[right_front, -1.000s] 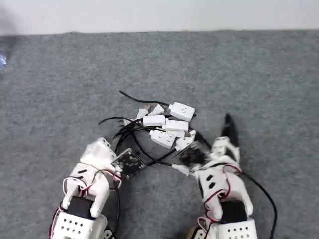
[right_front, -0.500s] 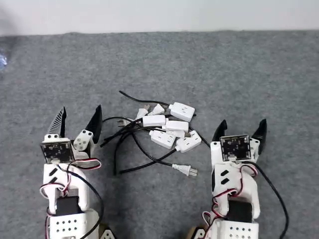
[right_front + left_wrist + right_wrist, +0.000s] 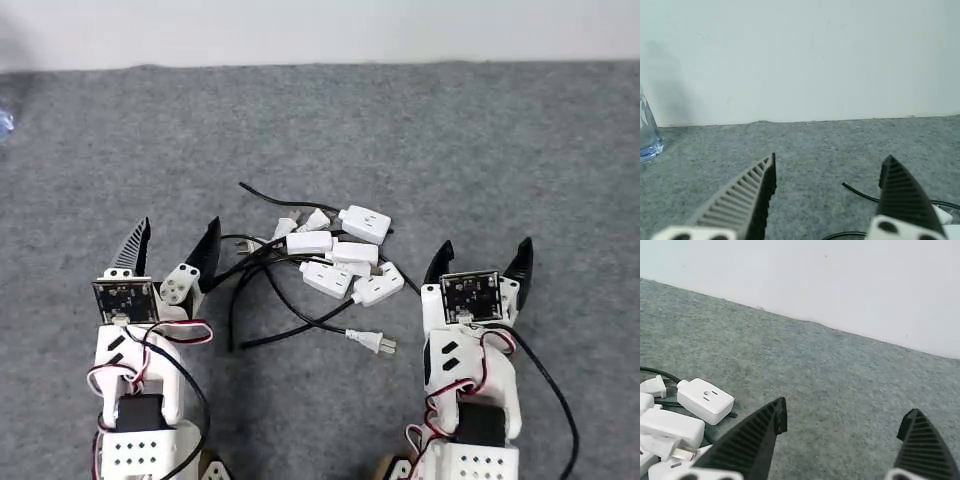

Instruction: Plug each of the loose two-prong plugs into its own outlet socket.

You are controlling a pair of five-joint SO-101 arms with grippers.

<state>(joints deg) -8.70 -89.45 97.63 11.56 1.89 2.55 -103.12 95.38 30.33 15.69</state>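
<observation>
Plug [image 3: 375, 343]: loose on the counter [image 3: 520, 140] between the arms, long axis crosswise, prongs toward the right arm.
Right pincer [image 3: 483, 262]: nearer; plug lies to its left, back beside the wrist.
Left pincer [image 3: 175, 250]: well apart.
Both spread wide, empty.
Sockets [image 3: 335, 255]: clustered beyond the plug.

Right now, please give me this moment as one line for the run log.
left gripper: open, empty | right gripper: open, empty | outlet sockets: heaped between arms | loose plug: beside the heap, unplugged
</observation>
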